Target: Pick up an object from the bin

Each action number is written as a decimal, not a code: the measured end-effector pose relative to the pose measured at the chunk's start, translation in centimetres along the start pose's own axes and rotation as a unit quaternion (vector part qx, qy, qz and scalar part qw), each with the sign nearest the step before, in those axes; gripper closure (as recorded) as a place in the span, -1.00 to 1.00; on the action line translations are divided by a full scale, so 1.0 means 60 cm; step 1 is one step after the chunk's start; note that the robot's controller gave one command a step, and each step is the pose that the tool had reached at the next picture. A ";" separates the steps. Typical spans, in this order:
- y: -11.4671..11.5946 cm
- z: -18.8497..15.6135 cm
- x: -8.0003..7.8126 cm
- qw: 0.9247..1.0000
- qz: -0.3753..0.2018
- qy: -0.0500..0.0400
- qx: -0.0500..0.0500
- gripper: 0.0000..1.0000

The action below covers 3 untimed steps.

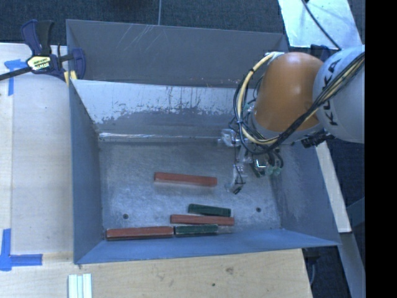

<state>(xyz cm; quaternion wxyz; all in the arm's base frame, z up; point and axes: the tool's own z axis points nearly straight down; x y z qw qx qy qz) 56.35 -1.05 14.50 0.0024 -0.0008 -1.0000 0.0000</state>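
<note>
My gripper (pixel 237 180) hangs over the right part of the bin floor, its fingertips pointing down just right of a reddish-brown flat bar (pixel 185 179) that lies in the middle. Nothing shows between the fingers. Below the gripper lies a short dark green bar (pixel 208 210), with another reddish-brown bar (pixel 202 220) right under it.
Along the front wall lie a long reddish-brown bar (pixel 139 232) and a dark green bar (pixel 196 230), end to end. The arm's orange cover and its cables hang over the bin's right side.
</note>
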 end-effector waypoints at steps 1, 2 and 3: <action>0.105 0.129 -0.034 1.000 -0.026 -0.001 -0.001 -1.00; 0.098 0.119 -0.038 1.000 -0.023 -0.005 0.000 1.00; 0.077 -0.108 0.012 0.994 -0.105 -0.008 0.001 1.00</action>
